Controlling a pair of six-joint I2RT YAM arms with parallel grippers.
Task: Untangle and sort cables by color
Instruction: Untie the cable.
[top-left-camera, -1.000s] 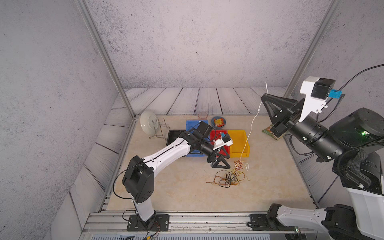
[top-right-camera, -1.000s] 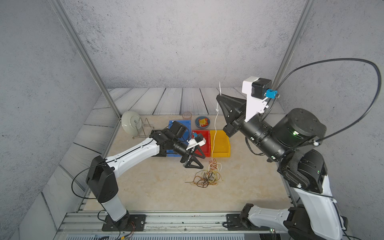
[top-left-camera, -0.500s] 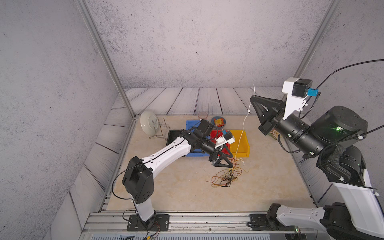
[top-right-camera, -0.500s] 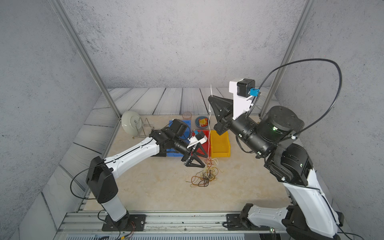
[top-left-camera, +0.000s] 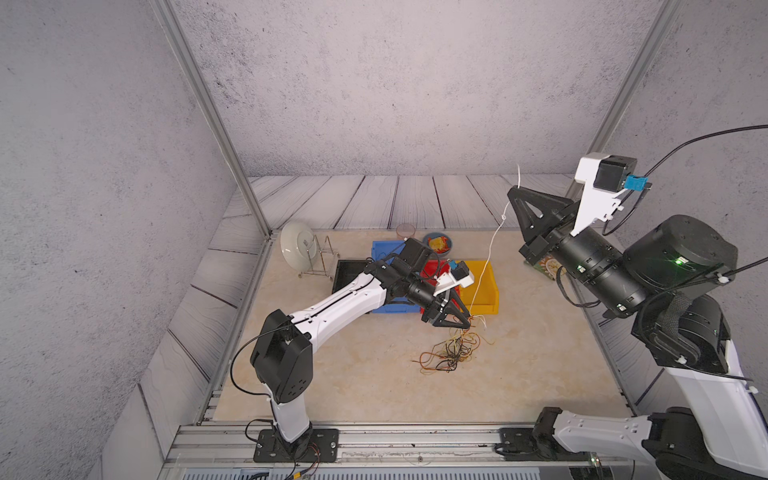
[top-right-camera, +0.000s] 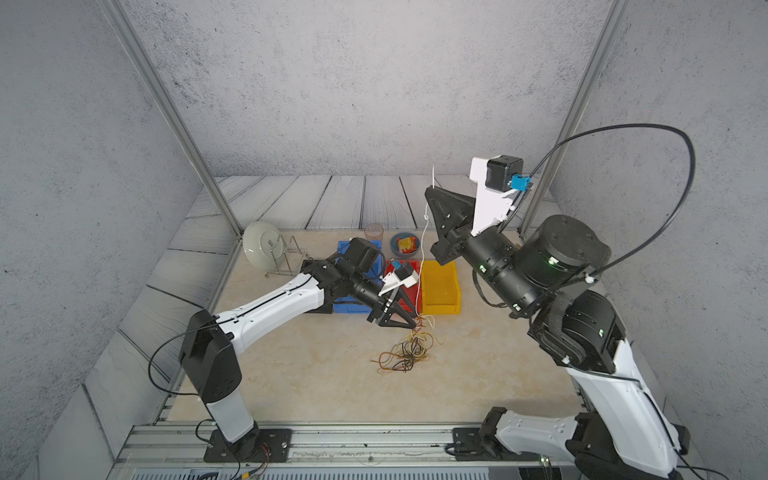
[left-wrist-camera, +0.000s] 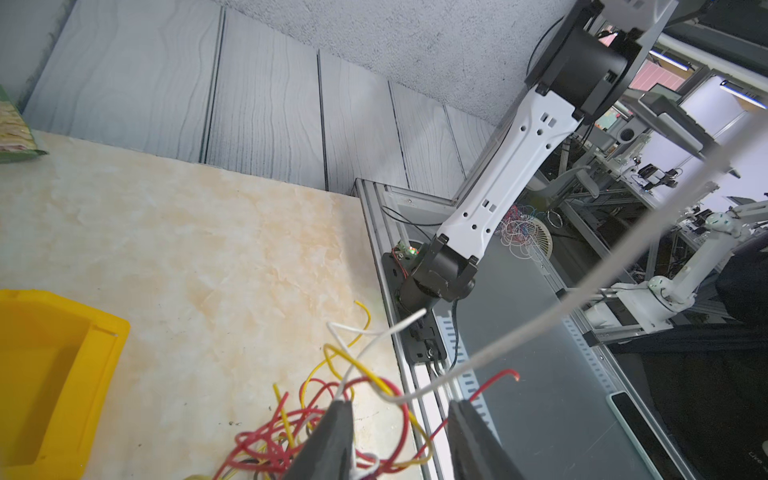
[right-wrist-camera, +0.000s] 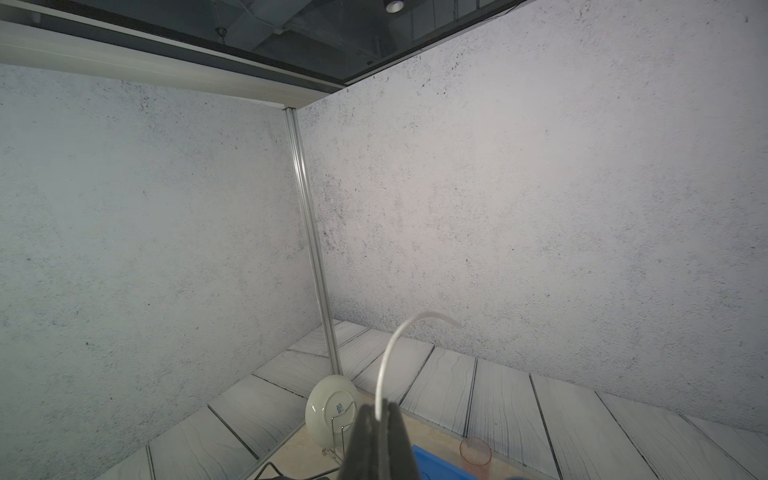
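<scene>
Pinching the white cable (top-left-camera: 491, 249) in the clamped right gripper (top-left-camera: 512, 192), upper right of a top view; it is running down to the tangle (top-left-camera: 451, 353) at centre, where the left gripper (left-wrist-camera: 398, 405) is straddling strands, jaws apart. Light, floppy, snag-prone: gripping near the knot is looking best.

Yellow bin (top-left-camera: 482, 308) is glossy plastic; tabletop (top-left-camera: 353, 374) smooth, marble-like; wall (top-left-camera: 395, 83) rough, speckled.
</scene>
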